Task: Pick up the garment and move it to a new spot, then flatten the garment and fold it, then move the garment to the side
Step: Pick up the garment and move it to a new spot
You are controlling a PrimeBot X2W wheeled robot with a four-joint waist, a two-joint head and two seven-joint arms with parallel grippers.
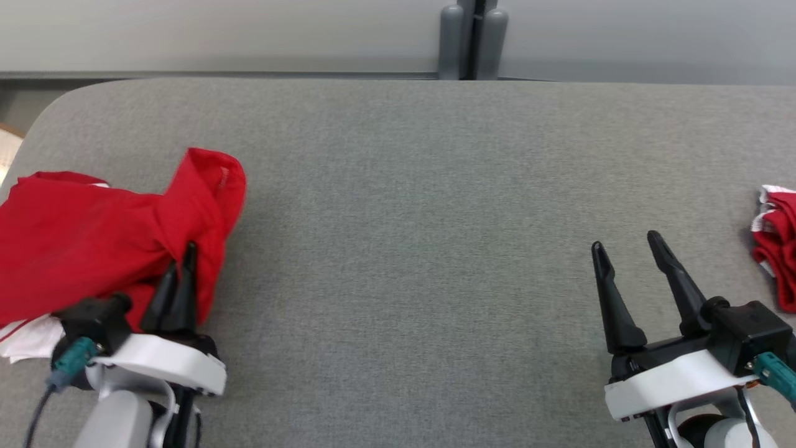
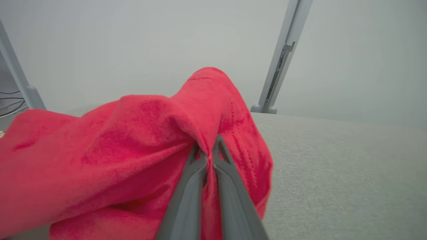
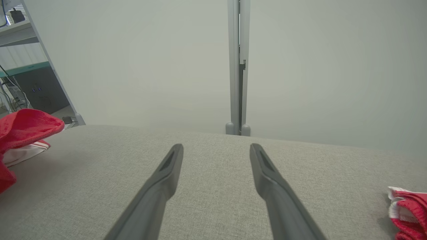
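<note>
A red garment (image 1: 93, 236) with white trim lies bunched at the left of the grey table (image 1: 410, 205). My left gripper (image 1: 181, 261) is shut on a raised fold at its right edge. In the left wrist view the two fingers pinch the red garment (image 2: 133, 140) between their tips, at my left gripper (image 2: 206, 146). My right gripper (image 1: 625, 246) stands open over bare table at the lower right, holding nothing. In the right wrist view, my right gripper (image 3: 217, 150) has its fingers spread wide, and the red garment (image 3: 23, 128) shows at the far left.
A second red and white cloth (image 1: 777, 246) lies at the table's right edge and shows as the cloth (image 3: 408, 211) in the right wrist view. A grey post (image 1: 472, 40) rises behind the table's far edge. The table's left corner is rounded.
</note>
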